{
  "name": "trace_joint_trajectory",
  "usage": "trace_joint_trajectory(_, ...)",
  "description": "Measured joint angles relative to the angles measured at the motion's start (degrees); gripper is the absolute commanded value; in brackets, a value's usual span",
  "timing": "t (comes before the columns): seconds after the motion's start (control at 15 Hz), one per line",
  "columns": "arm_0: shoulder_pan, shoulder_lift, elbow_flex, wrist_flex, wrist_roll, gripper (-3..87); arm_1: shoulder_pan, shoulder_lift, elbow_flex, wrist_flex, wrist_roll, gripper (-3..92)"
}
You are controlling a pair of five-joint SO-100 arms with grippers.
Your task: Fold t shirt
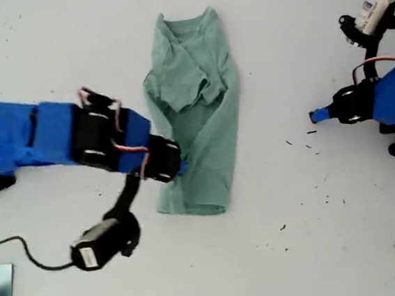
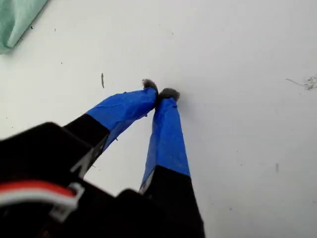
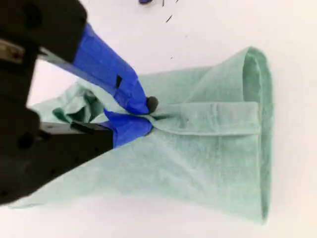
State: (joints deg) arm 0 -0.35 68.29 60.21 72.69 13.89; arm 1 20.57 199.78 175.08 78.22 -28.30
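A white table (image 1: 319,248) seen from above, with a pale green t shirt (image 1: 206,129) lying near its middle, folded into a long narrow strip. The collar end points to the top of the exterior view, the hem to the bottom.

My second hand (image 3: 148,115) reaches in from the exterior view's left and is pinched tight on a fold of the shirt near the hem, its blue-taped fingers (image 3: 130,126) meeting with cloth bunched between them. Its arm lies across the table beside the shirt, and a black camera (image 1: 98,247) on a cable (image 1: 26,255) hangs below it.

My first hand (image 2: 159,92) sits at the exterior view's right, well apart from the shirt, its tips pressed together over bare table and holding nothing.

Small dark specks (image 1: 312,144) dot the table between the shirt and that hand. Bare table surrounds the shirt above, below and toward the exterior view's right.
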Motion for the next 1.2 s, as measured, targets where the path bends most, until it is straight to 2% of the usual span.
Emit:
trace_joint_trajectory(0.07,0.09,-7.47,-5.62,-3.34,1.05,5.2,-0.09,0.00,0.00,0.00,0.00,2.4)
trace_joint_trajectory(0.13,0.00,-11.78,-7.56,-4.92,2.02,18.6,-0.44,0.00,0.00,0.00,0.00,2.4)
trace_joint_trajectory(0.27,0.00,-16.52,-9.58,-6.06,3.87,27.9,-0.44,0.00,0.00,0.00,0.09,2.4)
trace_joint_trajectory(0.33,0.00,-16.61,-9.84,-5.62,3.87,24.8,-0.44,0.00,0.00,0.00,0.09,2.4)
trace_joint_trajectory(0.47,0.00,-10.37,-8.70,0.53,3.87,20.3,-0.44,0.00,0.00,0.00,0.09,2.4)
trace_joint_trajectory(0.6,0.18,6.77,-4.66,6.86,3.78,16.0,-0.44,0.00,0.00,0.00,0.09,2.4)
trace_joint_trajectory(0.73,-1.93,26.28,11.78,7.03,3.16,3.2,-0.44,0.00,0.00,0.00,0.09,2.4)
trace_joint_trajectory(0.87,-4.13,47.55,39.37,-3.16,-0.53,-0.1,-0.44,0.00,0.00,0.00,0.09,2.4)
trace_joint_trajectory(1.07,-5.27,78.84,85.87,-19.34,-8.17,-0.2,-0.44,0.00,0.00,0.00,0.09,2.4)
trace_joint_trajectory(1.13,-5.27,89.47,99.49,-22.32,-10.90,-0.2,-0.44,0.00,0.00,0.00,0.09,2.4)
trace_joint_trajectory(1.2,-5.10,102.39,111.18,-22.32,-12.92,-0.2,-0.44,0.00,0.00,0.00,0.09,2.4)
